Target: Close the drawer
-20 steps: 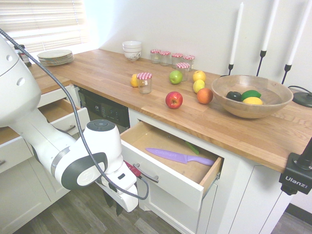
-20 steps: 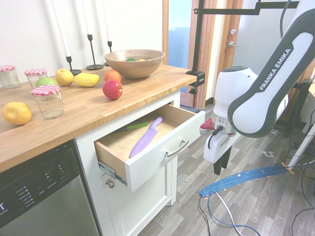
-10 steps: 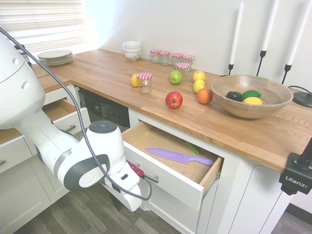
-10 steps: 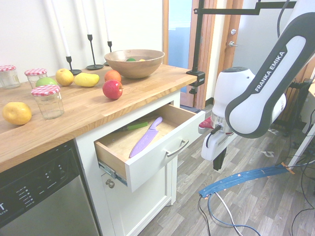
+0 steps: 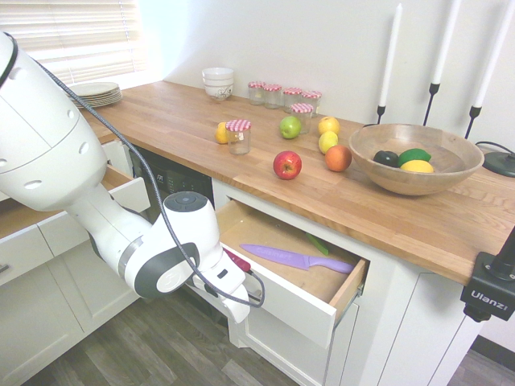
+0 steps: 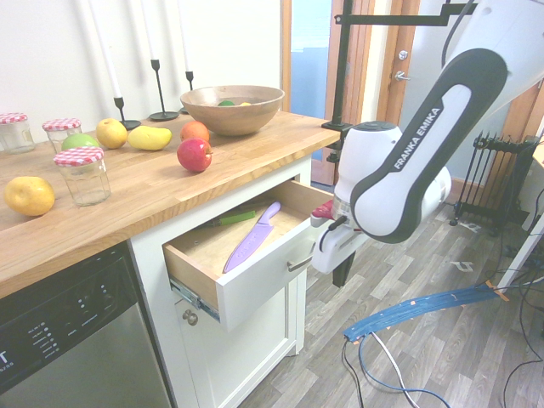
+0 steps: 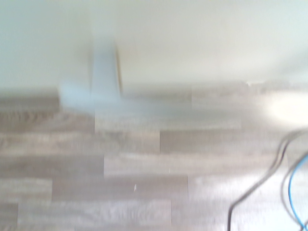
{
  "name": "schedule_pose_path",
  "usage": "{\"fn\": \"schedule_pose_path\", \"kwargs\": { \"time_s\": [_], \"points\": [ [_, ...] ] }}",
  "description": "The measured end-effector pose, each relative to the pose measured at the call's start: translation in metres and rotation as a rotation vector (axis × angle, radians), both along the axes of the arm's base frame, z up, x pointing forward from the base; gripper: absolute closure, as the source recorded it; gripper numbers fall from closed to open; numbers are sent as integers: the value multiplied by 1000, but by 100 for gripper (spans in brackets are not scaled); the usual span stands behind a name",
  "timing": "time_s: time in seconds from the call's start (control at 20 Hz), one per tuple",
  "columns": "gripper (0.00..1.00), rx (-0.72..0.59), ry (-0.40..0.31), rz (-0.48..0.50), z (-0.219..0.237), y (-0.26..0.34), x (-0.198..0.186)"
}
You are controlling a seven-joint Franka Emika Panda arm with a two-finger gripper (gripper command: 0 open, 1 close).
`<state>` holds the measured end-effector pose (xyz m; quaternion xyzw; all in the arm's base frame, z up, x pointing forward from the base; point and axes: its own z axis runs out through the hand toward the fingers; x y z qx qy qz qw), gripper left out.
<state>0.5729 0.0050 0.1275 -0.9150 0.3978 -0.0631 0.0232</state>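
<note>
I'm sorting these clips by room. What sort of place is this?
Most likely a home kitchen: a wooden counter over white cabinets, a built-in dishwasher, and an open drawer holding a purple knife.

White-fronted drawer stands pulled wide open.
</note>
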Motion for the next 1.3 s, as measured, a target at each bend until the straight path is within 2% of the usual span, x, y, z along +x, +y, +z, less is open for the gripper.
{"fn": "schedule_pose_path", "kwargs": {
  "time_s": [0.25,0.8,1.3],
  "points": [
    [100,-15,-34,-17,-4,-8,41],
    [100,-10,-71,-50,0,7,90],
    [100,-13,-104,-78,13,13,151]
  ]
}}
